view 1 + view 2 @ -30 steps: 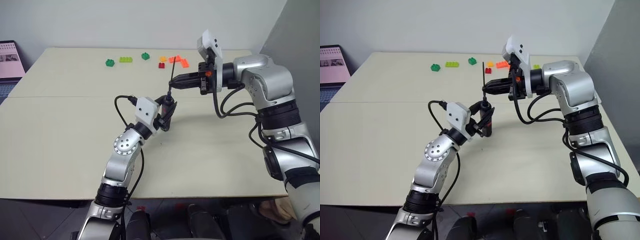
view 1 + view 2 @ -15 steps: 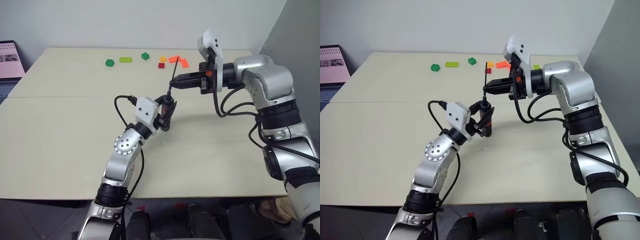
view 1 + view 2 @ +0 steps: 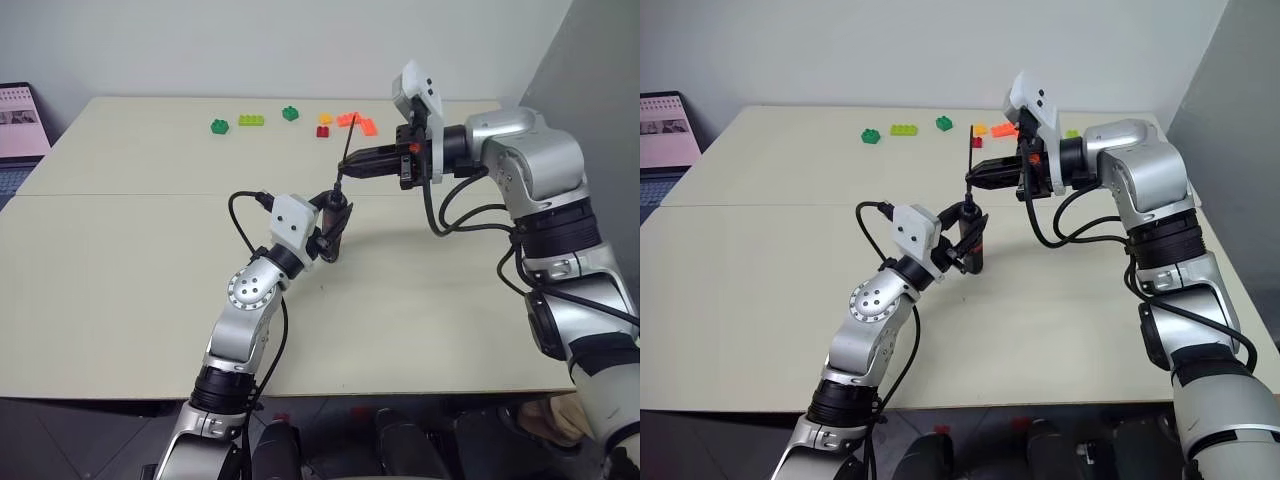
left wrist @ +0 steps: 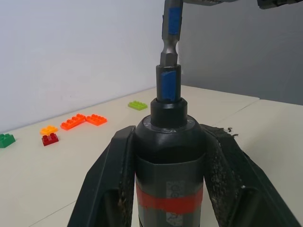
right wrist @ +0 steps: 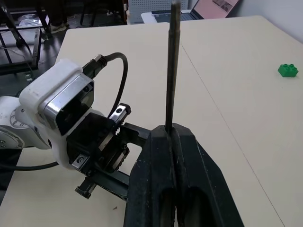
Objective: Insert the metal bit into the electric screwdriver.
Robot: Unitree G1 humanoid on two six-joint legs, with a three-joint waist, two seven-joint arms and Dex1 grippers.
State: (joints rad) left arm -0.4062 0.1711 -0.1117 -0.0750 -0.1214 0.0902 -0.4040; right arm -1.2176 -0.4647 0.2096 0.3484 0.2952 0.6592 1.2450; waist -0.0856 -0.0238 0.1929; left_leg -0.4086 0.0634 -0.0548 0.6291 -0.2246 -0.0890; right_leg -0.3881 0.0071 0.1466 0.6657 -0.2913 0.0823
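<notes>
The left gripper [image 3: 333,228] is clamping the screwdriver [image 4: 169,161] upright between its fingers [image 4: 106,182] above the table [image 3: 120,250]. The right gripper [image 3: 345,172] is pinching the bit [image 5: 172,61] near its lower end, its tip sitting in the screwdriver's nose.

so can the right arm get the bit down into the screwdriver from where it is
Probably yes. The right gripper pinches the metal bit upright, directly above the electric screwdriver held in the left gripper. The bit's lower end already meets the socket, with nothing between them.
</notes>
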